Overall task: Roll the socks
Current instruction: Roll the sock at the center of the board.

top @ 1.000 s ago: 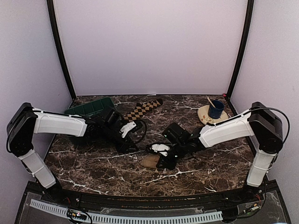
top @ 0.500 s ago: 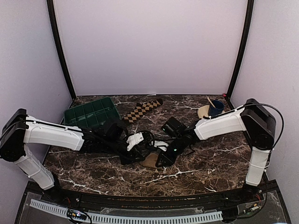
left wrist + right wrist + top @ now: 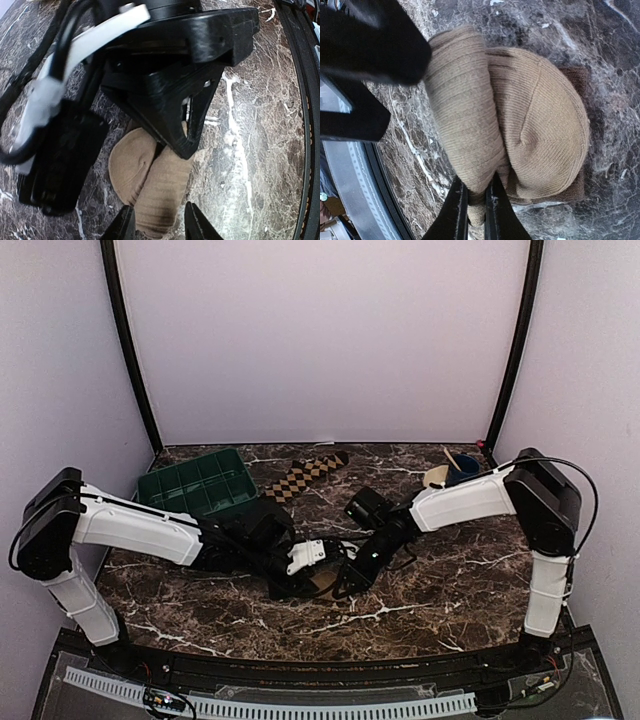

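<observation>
Tight ahead, open to one side

Directly ahead of the fingers of the left gripper (image 3: 159,227), the right gripper (image 3: 184,137) fills the way, and the two meet over the tan sock (image 3: 152,182). On one side of those fingers the right arm's cabled wrist (image 3: 55,145) crowds in. On the other, bare marble surface (image 3: 250,165) runs free to the black table edge (image 3: 300,125).

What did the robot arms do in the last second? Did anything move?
The left gripper slid right, away from the green plastic tray. Its fingers now sit on either side of the rolled tan-brown sock. The right gripper stayed at that sock, barely shifting, and pinches its edge now. The brown-and-black checkered sock, the tray and the blue cup stayed put.
</observation>
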